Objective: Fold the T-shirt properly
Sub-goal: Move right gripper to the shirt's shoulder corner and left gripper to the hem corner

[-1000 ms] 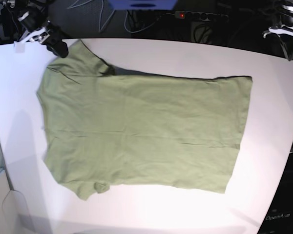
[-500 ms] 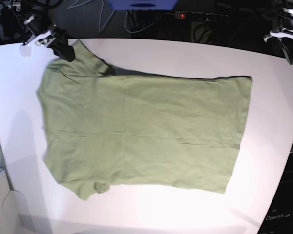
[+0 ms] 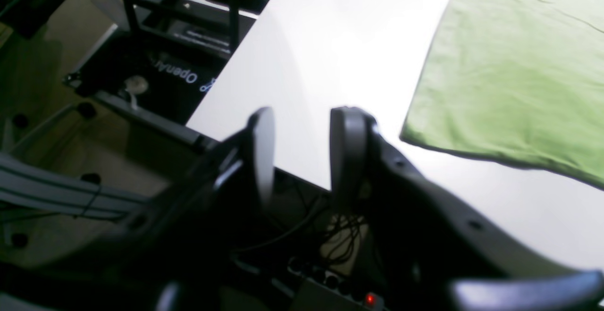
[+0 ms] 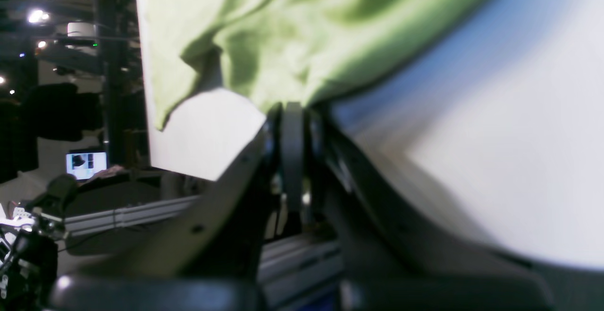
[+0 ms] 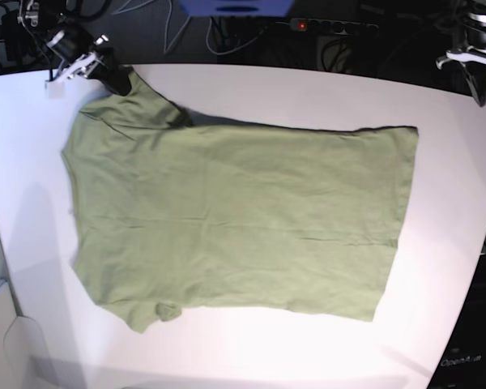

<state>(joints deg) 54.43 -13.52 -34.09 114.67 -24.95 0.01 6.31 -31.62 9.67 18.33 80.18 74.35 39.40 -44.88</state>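
At ten o'clock on the white table, the right gripper is pressed together, pinching the T-shirt by its far sleeve edge. That olive garment lies flat across the middle. Up at two o'clock, off the cloth, the left gripper hangs with jaws parted, empty.

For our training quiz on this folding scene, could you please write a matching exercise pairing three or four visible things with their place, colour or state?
Column A:
1. T-shirt
2. right gripper
3. left gripper
4. table

Column B:
a. white, carrying the garment
b. jaws apart, holding nothing, away from the cloth
c. olive green, spread flat
d. shut at the upper sleeve's edge

Pairs: 1-c, 2-d, 3-b, 4-a
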